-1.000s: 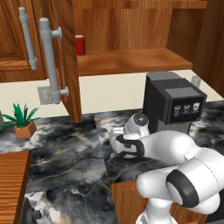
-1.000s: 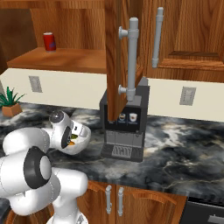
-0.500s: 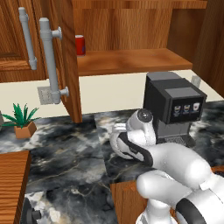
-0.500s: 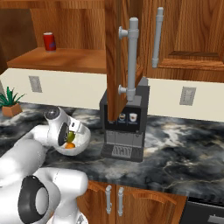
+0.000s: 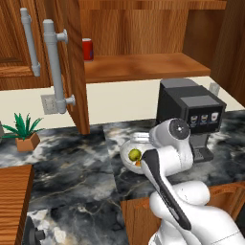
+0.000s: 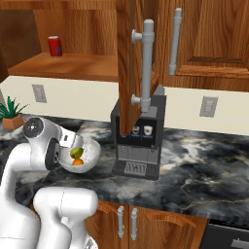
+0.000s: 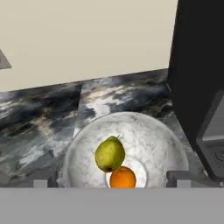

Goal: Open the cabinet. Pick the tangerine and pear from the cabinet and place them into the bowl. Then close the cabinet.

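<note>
Resting in bowl (image 7: pixel 153 135): pear (image 7: pixel 110 154) on its side, stem sideways | tangerine (image 7: pixel 123 177) touching | hand (image 7: pixel 111 179) wide open, empty

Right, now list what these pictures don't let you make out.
- Bowl: in the left base view the arm covers the right part of it.
- Tangerine: in that view a mere sliver shows beside the pear.
- Red can: too small in the right base view to read any label.
- End effector: in the hand view just its fingertips rise at the bottom edge, set wide apart.
- Cabinet: its top is cut off by the frame edge.
</note>
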